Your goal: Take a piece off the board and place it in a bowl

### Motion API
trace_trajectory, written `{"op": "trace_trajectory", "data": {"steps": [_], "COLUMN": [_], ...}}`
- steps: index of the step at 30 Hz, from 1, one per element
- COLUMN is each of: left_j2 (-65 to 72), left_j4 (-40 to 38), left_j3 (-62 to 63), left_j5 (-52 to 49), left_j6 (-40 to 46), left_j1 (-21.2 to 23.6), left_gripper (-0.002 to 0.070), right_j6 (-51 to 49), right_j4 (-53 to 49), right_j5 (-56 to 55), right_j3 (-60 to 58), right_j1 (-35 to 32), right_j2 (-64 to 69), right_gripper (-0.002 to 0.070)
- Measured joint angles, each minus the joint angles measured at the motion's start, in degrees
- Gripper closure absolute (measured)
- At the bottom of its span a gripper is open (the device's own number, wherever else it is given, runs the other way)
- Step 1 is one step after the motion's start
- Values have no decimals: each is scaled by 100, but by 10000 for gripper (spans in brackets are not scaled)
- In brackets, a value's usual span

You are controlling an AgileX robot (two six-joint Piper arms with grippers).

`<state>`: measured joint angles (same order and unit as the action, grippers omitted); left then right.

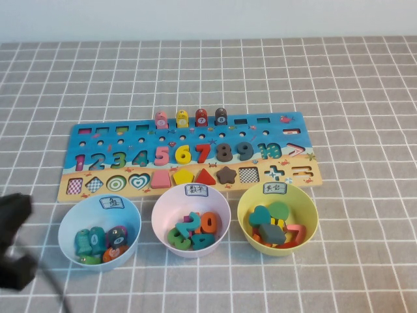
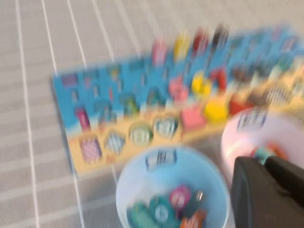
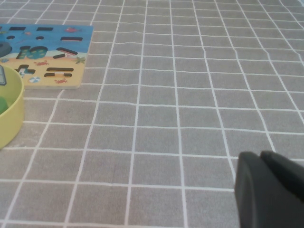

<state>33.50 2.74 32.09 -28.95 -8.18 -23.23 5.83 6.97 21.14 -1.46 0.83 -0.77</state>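
You see one puzzle board (image 1: 98, 140), four pegs (image 1: 191, 118) standing along its far edge; three bowls near its front edge: light blue (image 1: 70, 225), pale pink (image 1: 166, 202), yellow-green (image 1: 251, 202).

Even, bright light with soft shadows; the left wrist view is motion-blurred, the other views sharp.

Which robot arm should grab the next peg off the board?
Probably the left. The left gripper, shut and empty, hangs by the light blue bowl, facing the board. The right gripper is over bare tablecloth.
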Motion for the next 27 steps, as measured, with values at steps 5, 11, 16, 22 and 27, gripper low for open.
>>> {"op": "trace_trajectory", "data": {"steps": [5,11,16,22,27], "left_j2": [-1303,-2154,-2193,-2193,-2193], "left_j4": [10,-40,-13,-14,-14], "left_j3": [0,-40,-263,-429,-719], "left_j5": [-247,-555,-750,-497,436], "left_j6": [0,0,0,58,304], "left_j1": [0,0,0,0,0], "left_gripper": [675,676,676,676,676], "right_j6": [0,0,0,0,0], "right_j4": [0,0,0,0,0], "right_j5": [0,0,0,0,0], "right_j3": [0,0,0,0,0], "right_j1": [0,0,0,0,0], "right_j2": [0,0,0,0,0], "right_gripper": [694,694,694,694,694]}}
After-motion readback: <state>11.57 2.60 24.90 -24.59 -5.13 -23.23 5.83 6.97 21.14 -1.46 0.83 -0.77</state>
